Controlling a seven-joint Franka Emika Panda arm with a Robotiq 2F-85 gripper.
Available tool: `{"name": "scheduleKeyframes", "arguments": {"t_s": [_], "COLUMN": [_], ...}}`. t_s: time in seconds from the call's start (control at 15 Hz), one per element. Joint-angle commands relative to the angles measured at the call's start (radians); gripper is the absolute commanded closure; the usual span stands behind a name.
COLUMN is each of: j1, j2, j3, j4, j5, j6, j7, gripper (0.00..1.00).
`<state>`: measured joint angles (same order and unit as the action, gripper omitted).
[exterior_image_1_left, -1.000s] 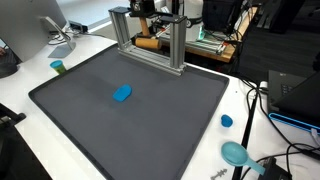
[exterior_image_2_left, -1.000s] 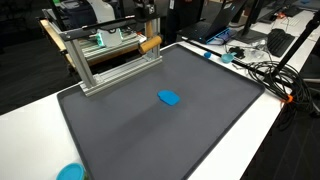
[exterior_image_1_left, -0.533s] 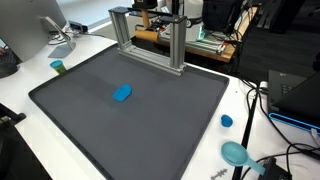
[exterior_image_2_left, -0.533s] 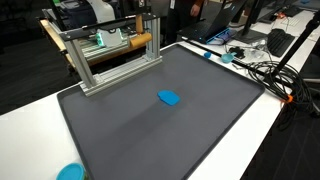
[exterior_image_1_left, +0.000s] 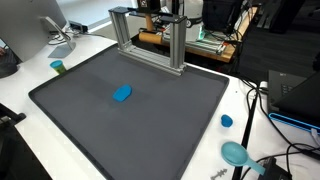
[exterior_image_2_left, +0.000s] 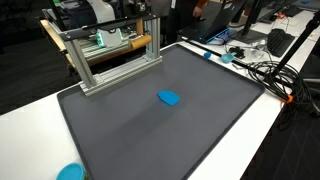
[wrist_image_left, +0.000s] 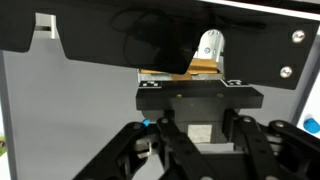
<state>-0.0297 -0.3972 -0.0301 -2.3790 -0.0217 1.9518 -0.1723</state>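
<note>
Clamps a wooden rod (exterior_image_1_left: 150, 38) in the gripper (exterior_image_2_left: 152, 20), jaws drawn in against it and nothing else in hold. Hangs at 12 o'clock of the scene in both exterior views, right at the aluminium frame (exterior_image_1_left: 181, 50) standing along the far edge of the dark grey mat (exterior_image_1_left: 100, 125). Holds the rod roughly level, raised off the white counter (exterior_image_1_left: 20, 90) at about the height of the frame's upper bar, seen through the frame's opening. Cannot make out the exact line of contact between fingers and rod, with the frame's posts in front. In the wrist view, looks past the gripper's black body onto a strip of wood with a pale metal cylinder (wrist_image_left: 208, 45) beyond it at 12 o'clock, under a black bar (wrist_image_left: 100, 25) crossing the top. Touches nothing on the mat, where a small blue object (exterior_image_1_left: 122, 93) lies flat a little toward 9 o'clock of the middle, well apart from gripper and frame. Off the mat, on the counter: a small blue cap (exterior_image_1_left: 227, 121) at 4 o'clock, a teal round scoop (exterior_image_1_left: 235, 153) near it toward 5 o'clock, a green cup (exterior_image_1_left: 58, 67) at 10 o'clock just beside the mat's corner. Further out at 3 o'clock in an exterior view, a tangle of cables (exterior_image_2_left: 262, 68).
</note>
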Motion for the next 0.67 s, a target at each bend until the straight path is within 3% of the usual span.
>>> {"name": "scheduleKeyframes", "arguments": {"t_s": [0.0, 0.6], "j1": [0.011, 0.013], "j2": [-0.041, -0.111], "j3": [-0.008, -0.010], "j4": [-0.034, -0.099], "j5": [0.012, 0.040], "j6": [-0.011, -0.028], "j7": [0.017, 0.046], "gripper": [0.78, 0.78]}}
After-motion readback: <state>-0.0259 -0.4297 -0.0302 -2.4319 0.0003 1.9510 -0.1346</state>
